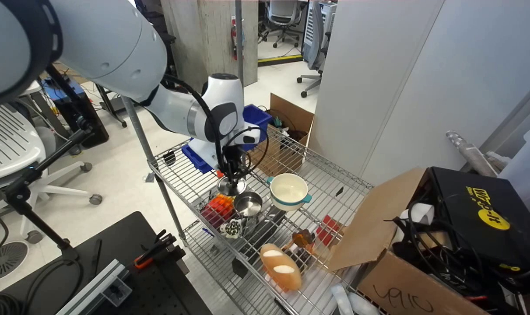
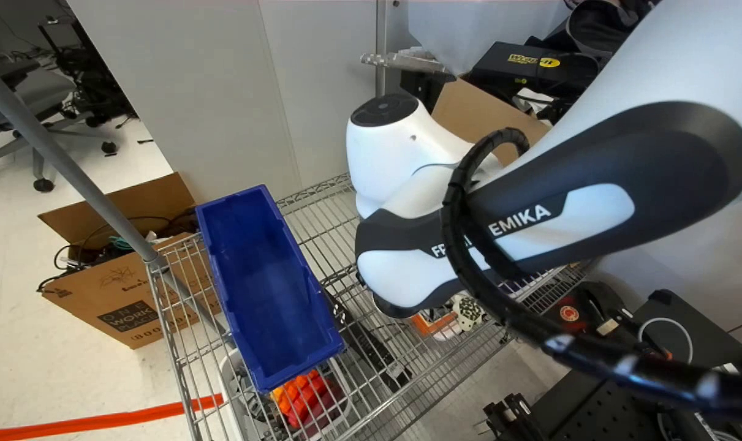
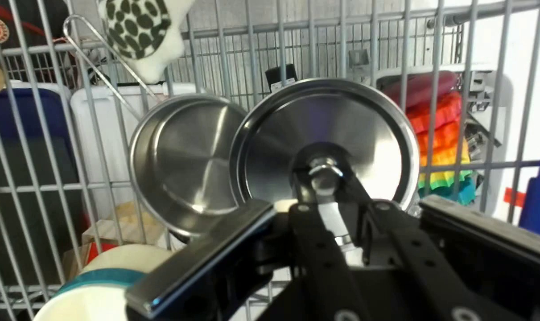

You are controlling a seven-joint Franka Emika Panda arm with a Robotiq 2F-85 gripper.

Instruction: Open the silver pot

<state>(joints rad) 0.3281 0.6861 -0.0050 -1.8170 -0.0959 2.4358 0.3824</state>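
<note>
The pincer (image 3: pixel 325 178) clasps the knob (image 3: pixel 326 183) of the steel lid (image 3: pixel 272 129); the open silver pot (image 3: pixel 185 165) stands just beside, near the edge of the worktop (image 1: pixel 339 169) facing the black bench (image 1: pixel 133 243). Should the smooth knob slip, the lid could drop and roll off.
</note>
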